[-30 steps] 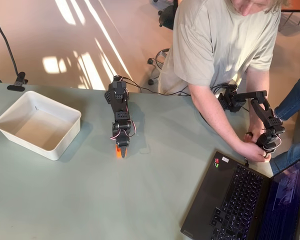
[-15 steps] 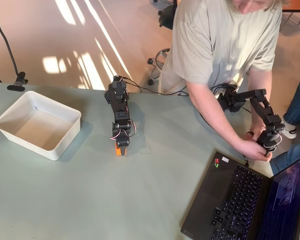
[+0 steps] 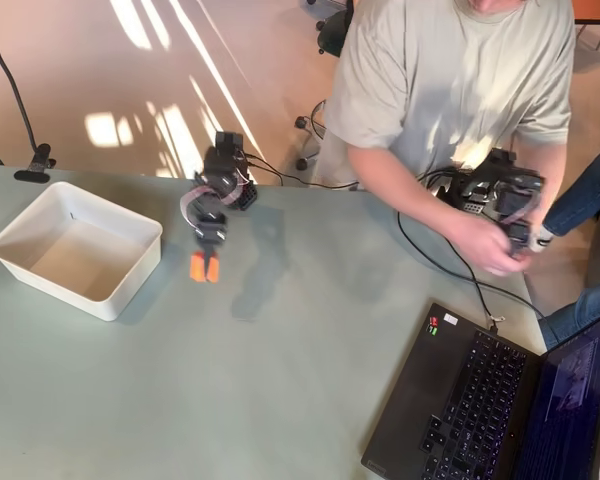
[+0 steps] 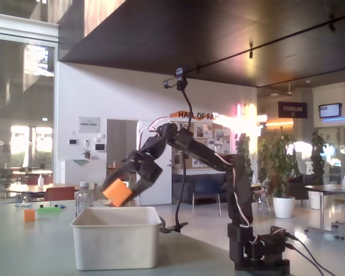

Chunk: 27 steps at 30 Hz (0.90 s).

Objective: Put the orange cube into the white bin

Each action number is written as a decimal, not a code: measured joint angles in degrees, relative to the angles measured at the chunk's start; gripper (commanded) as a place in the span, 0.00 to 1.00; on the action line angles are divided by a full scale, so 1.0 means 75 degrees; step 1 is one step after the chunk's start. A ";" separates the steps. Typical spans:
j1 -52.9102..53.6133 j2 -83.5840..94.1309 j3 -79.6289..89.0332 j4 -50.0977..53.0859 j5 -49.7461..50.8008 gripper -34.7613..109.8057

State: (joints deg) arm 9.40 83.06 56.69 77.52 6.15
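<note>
Item: gripper (image 4: 122, 190) clamped on orange cube (image 4: 118, 192), held aloft just short of white bin (image 4: 115, 237) near its rim, w/ table (image 3: 280, 400) below; risk: early release or slack grip drops cube outside bin, or it clips the rim.

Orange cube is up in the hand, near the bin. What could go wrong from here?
1. The orange cube sits skewed at the tips of the hand, so it may slip before release.
2. In the overhead view the hand is short of the white bin; releasing now would likely drop the cube on the table.
</note>
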 measured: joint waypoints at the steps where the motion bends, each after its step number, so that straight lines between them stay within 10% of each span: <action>1: 0.0422 0.0000 0.0000 0.0000 0.0000 0.39; 12: 0.3914 -0.0727 0.0000 -0.1008 0.0012 0.39; 27: 0.4500 -0.1418 0.0000 -0.1195 0.0082 0.39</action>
State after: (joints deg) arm 43.15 72.42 56.69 68.55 6.77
